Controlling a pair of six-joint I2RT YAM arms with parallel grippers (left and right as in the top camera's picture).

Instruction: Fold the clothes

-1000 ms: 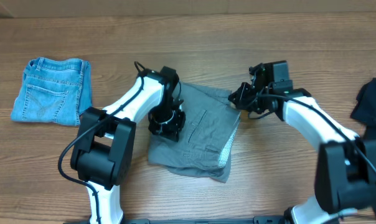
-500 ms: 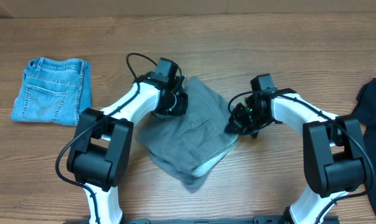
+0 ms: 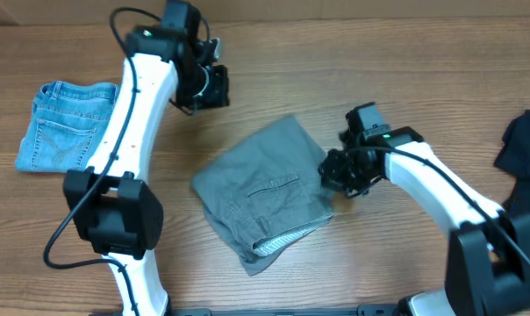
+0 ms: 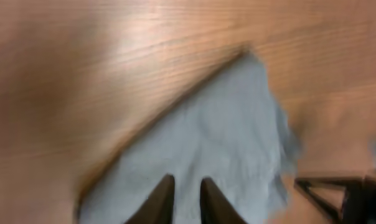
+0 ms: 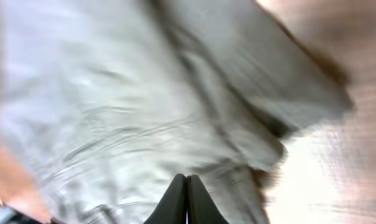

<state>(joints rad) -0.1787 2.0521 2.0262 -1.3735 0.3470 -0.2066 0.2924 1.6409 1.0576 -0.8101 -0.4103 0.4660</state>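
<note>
On the wooden tabletop (image 3: 379, 53), at the far left, the light-blue denim shorts (image 3: 72, 127) are laid flat as a folded packet, with a back pocket turned up. The left fingers (image 3: 207, 87) are held high over the far part of the tabletop, well apart from every garment; in the left wrist view these fingers (image 4: 158, 200) are parted by a narrow gap and nothing is held between them, although the picture is blurred. In the middle the grey shorts (image 3: 265, 195) are found, folded into a rough four-cornered shape that is turned diagonally, with one corner toward the far side. The cloth is plain and wrinkled, a short pocket seam is seen near its centre, and a paler inner strip is shown along the near right edge. At its right edge the right fingers (image 3: 337, 178) are placed; in the right wrist view these fingers (image 5: 179, 199) are pressed tightly together with the grey fabric caught at their tips. At the far right edge a black garment (image 3: 521, 140) is lying, partly cut off.
</note>
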